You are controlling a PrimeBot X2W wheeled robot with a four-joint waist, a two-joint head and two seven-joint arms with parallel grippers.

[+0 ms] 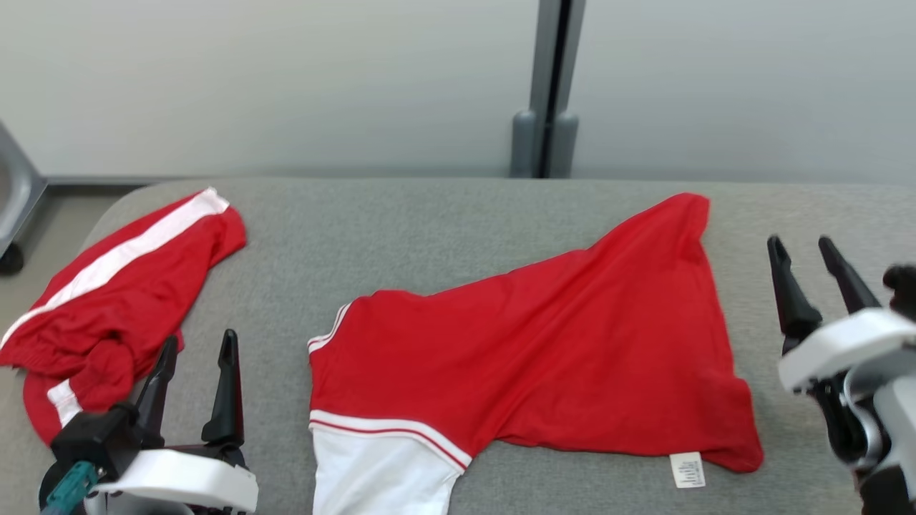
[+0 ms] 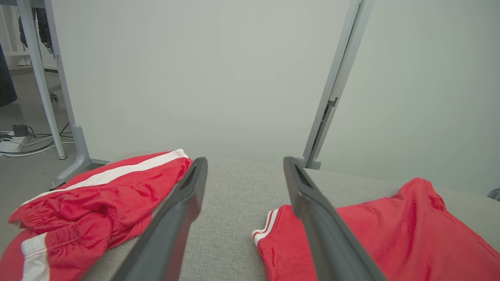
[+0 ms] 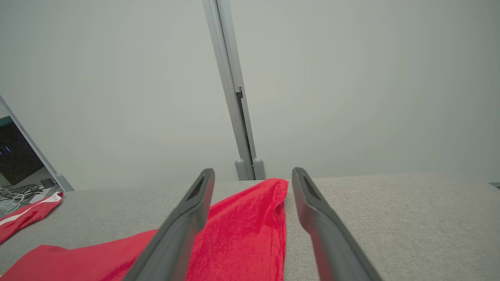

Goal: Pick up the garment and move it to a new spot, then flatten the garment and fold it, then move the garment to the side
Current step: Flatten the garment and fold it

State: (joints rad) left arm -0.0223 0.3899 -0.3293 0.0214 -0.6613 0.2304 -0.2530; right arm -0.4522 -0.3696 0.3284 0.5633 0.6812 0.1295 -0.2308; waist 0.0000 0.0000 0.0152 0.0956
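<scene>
The garment is a red top with white trim, spread across the middle of the grey table with a white label at its lower right edge. It also lies under the fingers in the left wrist view and the right wrist view. My left gripper stands open at the lower left, between this garment and another red one, holding nothing. My right gripper stands open at the right, just off the garment's right edge, with nothing between its fingers.
A second red garment with a white stripe lies crumpled at the table's left end. The grey padded table ends at a rounded far edge before a pale wall with a grey post.
</scene>
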